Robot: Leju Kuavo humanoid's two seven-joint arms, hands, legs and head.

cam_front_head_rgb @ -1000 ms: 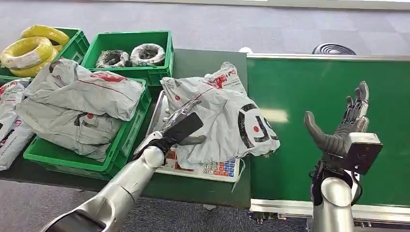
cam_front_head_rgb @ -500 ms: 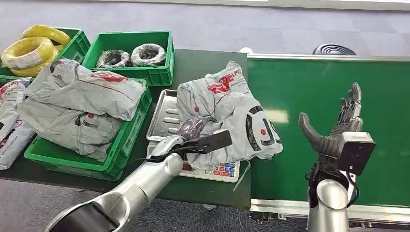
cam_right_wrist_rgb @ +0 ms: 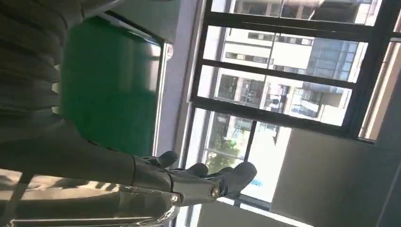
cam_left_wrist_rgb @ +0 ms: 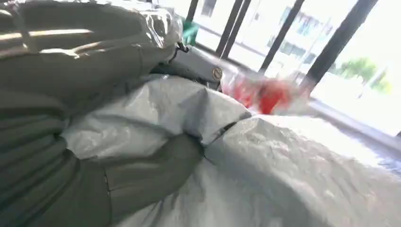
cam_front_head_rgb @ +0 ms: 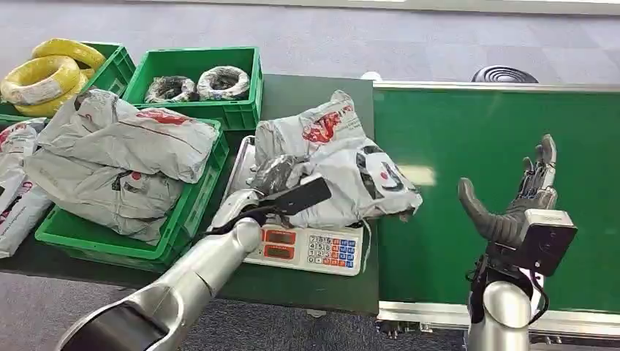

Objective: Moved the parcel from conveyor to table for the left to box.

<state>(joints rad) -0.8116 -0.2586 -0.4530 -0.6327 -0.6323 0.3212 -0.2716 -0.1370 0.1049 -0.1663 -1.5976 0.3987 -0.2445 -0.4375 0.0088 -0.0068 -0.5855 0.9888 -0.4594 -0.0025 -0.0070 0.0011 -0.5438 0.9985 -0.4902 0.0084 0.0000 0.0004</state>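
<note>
A grey plastic parcel [cam_front_head_rgb: 343,164] with red and black print lies crumpled on the tray of a weighing scale [cam_front_head_rgb: 307,250] on the dark table [cam_front_head_rgb: 311,99]. My left hand [cam_front_head_rgb: 276,178] grips the parcel's near left fold. In the left wrist view the left hand [cam_left_wrist_rgb: 71,142] has its thumb dug into the grey parcel [cam_left_wrist_rgb: 293,161]. My right hand [cam_front_head_rgb: 515,196] stands open and upright over the green conveyor belt [cam_front_head_rgb: 453,131], holding nothing. The right wrist view shows the right hand [cam_right_wrist_rgb: 189,182] with fingers spread beside the conveyor belt [cam_right_wrist_rgb: 108,90].
A green crate [cam_front_head_rgb: 196,212] heaped with grey parcels sits left of the scale. Behind it stand a green crate [cam_front_head_rgb: 194,69] with dark wire coils and a crate of yellow coils [cam_front_head_rgb: 44,73]. More parcels [cam_front_head_rgb: 14,190] lie at the far left.
My left hand has pulled the parcel back and leftwards over the scale, uncovering the scale's display and keypad. The right hand has barely shifted.
</note>
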